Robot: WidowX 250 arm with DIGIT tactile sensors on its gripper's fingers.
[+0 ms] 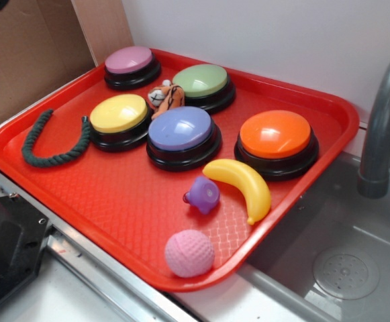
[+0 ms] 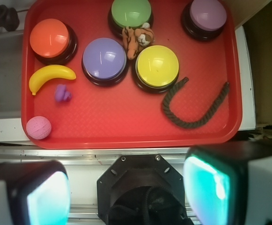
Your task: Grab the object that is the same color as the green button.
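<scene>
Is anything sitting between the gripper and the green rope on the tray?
Nothing visible does. The green rope lies alone on bare red tray, with the yellow button just beyond it. The gripper is open above the tray's near edge.

On the tray, the rope lies left of the middle button; banana right, ball in front.
</scene>
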